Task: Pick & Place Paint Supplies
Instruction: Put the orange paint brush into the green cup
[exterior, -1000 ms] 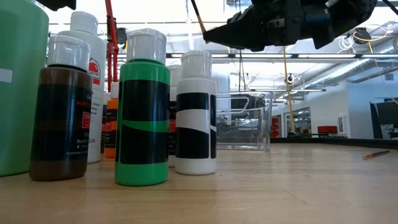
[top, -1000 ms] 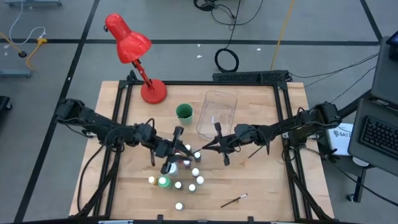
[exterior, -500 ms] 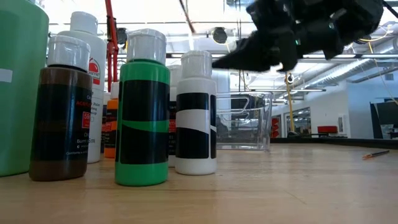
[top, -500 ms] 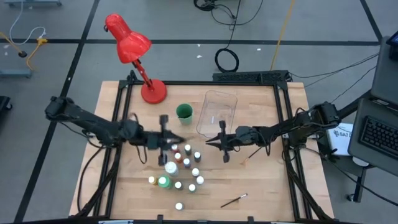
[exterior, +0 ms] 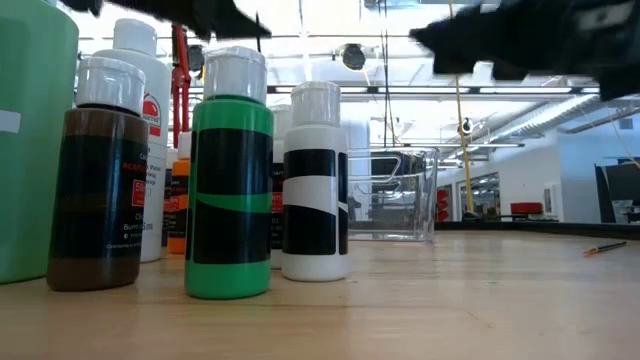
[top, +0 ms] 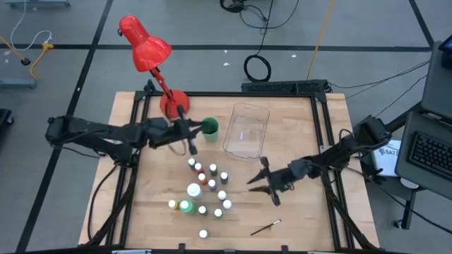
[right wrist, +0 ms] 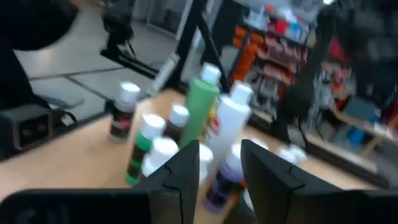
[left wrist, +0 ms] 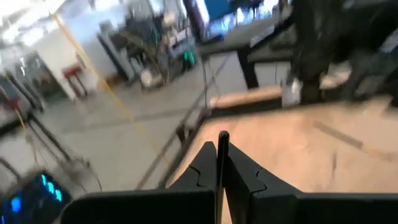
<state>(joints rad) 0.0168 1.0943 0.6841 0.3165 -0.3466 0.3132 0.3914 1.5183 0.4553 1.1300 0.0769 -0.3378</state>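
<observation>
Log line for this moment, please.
left tool: shut on brush, beside green cup | right tool: open, empty, facing paint bottles

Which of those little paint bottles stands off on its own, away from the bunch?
The white-capped bottle nearest the table's front edge in the high view. The other bottles crowd together mid-table; this one stands apart with bare wood all around it.

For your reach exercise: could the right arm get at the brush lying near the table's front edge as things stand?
Probably yes. The right end effector hangs open just behind the brush, with only bare table between them; the bottles stand off to one side.
</observation>
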